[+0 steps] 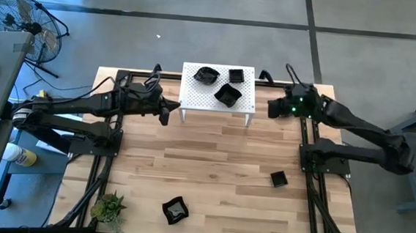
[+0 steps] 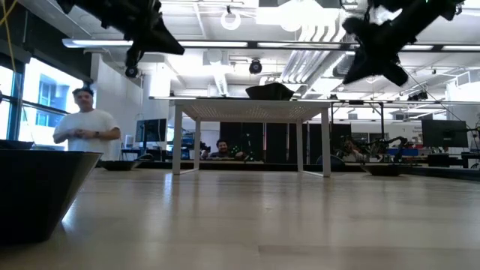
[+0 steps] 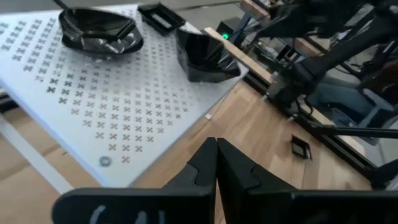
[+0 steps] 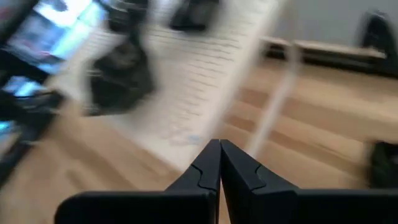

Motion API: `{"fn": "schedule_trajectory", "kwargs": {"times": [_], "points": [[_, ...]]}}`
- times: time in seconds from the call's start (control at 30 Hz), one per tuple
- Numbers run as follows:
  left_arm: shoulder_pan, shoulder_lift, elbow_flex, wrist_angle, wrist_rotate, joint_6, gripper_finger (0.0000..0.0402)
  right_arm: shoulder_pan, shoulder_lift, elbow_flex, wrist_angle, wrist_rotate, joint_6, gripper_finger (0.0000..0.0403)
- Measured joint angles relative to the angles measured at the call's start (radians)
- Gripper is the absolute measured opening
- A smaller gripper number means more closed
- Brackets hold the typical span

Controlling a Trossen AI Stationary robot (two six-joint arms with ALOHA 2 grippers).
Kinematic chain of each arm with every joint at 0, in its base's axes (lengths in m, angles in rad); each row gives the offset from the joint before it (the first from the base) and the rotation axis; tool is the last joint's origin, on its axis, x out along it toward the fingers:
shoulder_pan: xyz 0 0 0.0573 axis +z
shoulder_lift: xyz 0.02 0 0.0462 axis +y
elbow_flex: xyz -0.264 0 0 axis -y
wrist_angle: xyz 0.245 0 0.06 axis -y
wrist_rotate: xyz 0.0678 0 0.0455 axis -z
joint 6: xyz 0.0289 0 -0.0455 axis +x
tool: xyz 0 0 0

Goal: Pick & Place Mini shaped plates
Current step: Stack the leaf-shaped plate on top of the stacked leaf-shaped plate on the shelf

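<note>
Three glossy black mini plates sit on the white perforated rack [image 1: 216, 102]: a wavy one [image 1: 206, 75], a small square one [image 1: 236, 76] and a deeper one [image 1: 228, 95]. At least three more rest on the wooden table, among them a small square one [image 1: 278, 179] and a wavy one [image 1: 176, 210]. My left gripper [image 1: 165, 113] hovers shut off the rack's left near corner, above the table; its wrist view shows the shut fingers [image 3: 216, 163] before the rack [image 3: 93, 93]. My right gripper [image 1: 273, 108] hovers shut just right of the rack, with its fingers [image 4: 219, 160] closed together.
A small green plant [image 1: 108, 207] stands at the table's near left corner. Bare wood lies between the rack and the two nearer loose plates. In the low view a dark dish [image 2: 37, 187] looms close on the left. A person [image 2: 86, 127] stands beyond the table.
</note>
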Motion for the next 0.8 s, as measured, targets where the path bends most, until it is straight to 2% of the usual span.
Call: {"fn": "schedule_trajectory", "kwargs": {"times": [0.1,0.2,0.47,0.63,0.8], "points": [[0.0,0.001,0.0,0.003,0.003,0.001,0.0,-0.139,0.046,0.025,-0.076,-0.068,-0.074,0.0001],[0.0,0.002,0.0,-0.001,0.003,0.004,0.0,-0.266,0.152,0.08,-0.115,-0.111,-0.194,0.0001],[0.0,0.0,0.0,-0.017,0.057,0.005,0.0,-0.487,0.562,0.27,-0.26,-0.238,-0.462,0.0011],[0.0,0.0,0.0,-0.017,0.086,0.007,0.0,-0.541,0.746,0.386,-0.377,-0.201,-0.556,0.0062],[0.0,0.0,0.0,-0.017,0.102,0.008,0.0,-0.58,0.837,0.464,-0.437,-0.119,-0.618,0.0112]]}}
